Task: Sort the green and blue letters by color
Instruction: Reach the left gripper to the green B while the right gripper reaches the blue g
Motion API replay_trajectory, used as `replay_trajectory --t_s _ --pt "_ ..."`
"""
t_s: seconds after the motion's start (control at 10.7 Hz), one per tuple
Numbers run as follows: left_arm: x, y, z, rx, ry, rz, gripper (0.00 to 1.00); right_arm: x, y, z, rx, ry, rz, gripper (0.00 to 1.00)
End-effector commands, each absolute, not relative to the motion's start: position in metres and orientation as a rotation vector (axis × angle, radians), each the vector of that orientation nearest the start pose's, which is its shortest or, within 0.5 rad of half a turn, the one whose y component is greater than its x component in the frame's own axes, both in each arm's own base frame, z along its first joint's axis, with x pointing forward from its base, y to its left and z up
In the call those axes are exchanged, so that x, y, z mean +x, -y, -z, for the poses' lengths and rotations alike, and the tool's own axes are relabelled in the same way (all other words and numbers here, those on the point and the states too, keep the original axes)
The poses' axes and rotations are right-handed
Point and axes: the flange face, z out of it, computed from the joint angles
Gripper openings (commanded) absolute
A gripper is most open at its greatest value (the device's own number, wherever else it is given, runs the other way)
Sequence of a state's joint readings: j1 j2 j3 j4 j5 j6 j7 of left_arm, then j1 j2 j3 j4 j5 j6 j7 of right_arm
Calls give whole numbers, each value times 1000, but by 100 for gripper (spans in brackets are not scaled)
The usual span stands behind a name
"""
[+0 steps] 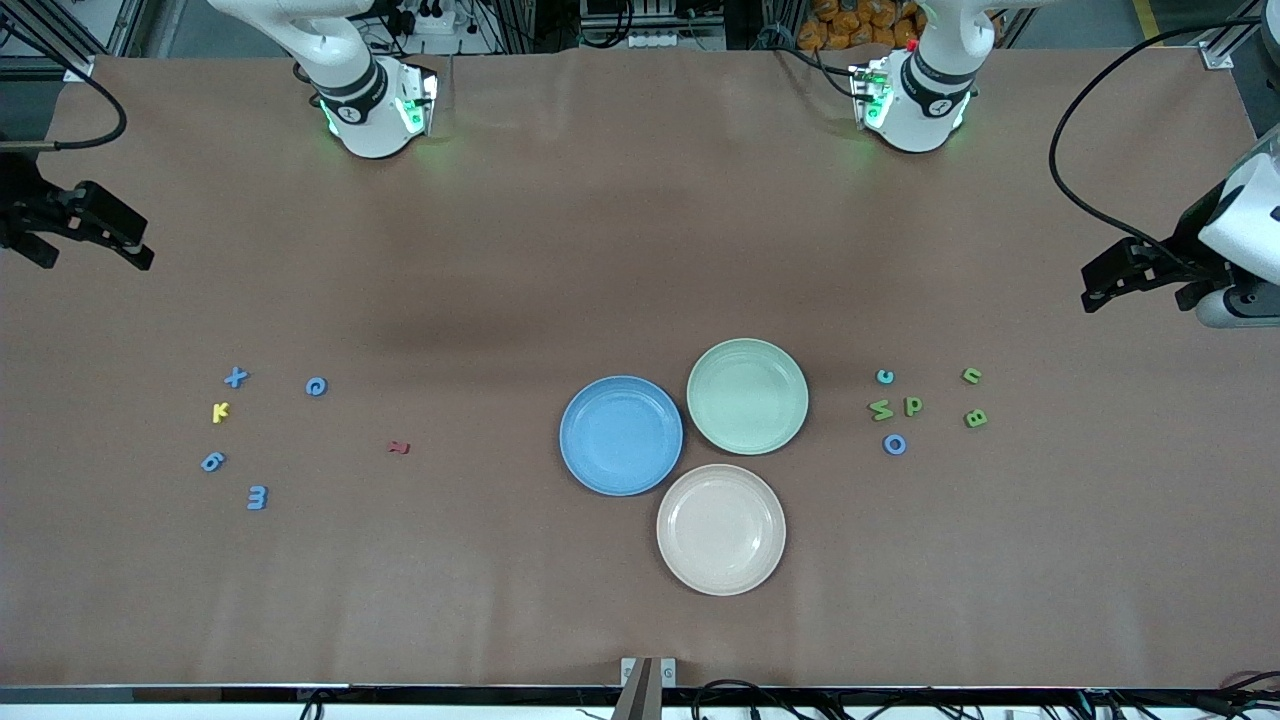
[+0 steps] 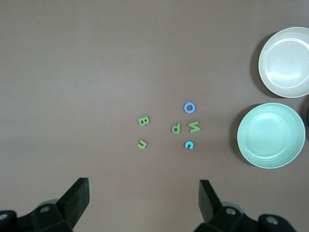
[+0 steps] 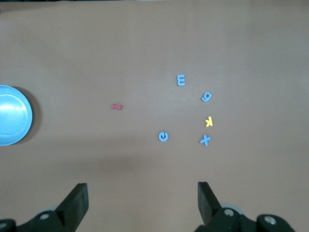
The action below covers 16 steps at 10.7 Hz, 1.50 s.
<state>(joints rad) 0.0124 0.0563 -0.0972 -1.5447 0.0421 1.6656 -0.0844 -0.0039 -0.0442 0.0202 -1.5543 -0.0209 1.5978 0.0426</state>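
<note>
Both arms wait high at the table's two ends, the left gripper (image 1: 1110, 285) and the right gripper (image 1: 85, 235) each with fingers spread wide and holding nothing, so no letter has been sorted yet. The likeliest slip, I think, is a wrong or double pick, because the blue O (image 1: 895, 444) lies just beside the green M (image 1: 880, 409) and green P (image 1: 913, 405), and a yellow K (image 1: 221, 411) sits among the blue pieces. The letters are tiny chunky shapes in two loose clusters, mostly blue toward the right arm's end and mostly green toward the left arm's, with the blue plate (image 1: 590, 465) and green plate (image 1: 790, 380) close together between them.
</note>
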Motion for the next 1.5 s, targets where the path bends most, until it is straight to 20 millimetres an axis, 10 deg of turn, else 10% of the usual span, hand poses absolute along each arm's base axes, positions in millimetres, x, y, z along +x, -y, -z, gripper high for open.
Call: replay_trajectory --t_s 0.0,0.75,1.41 --pt "575 40 -621 -3104 -27 102 100 542 -14 -657 -3161 -8 142 100" --pt "598 32 -555 -3121 -10 -40 100 545 -47 -640 -3165 72 137 100" --pt "636 33 -389 -3128 6 -88 100 546 -49 -633 -3166 80 125 100"
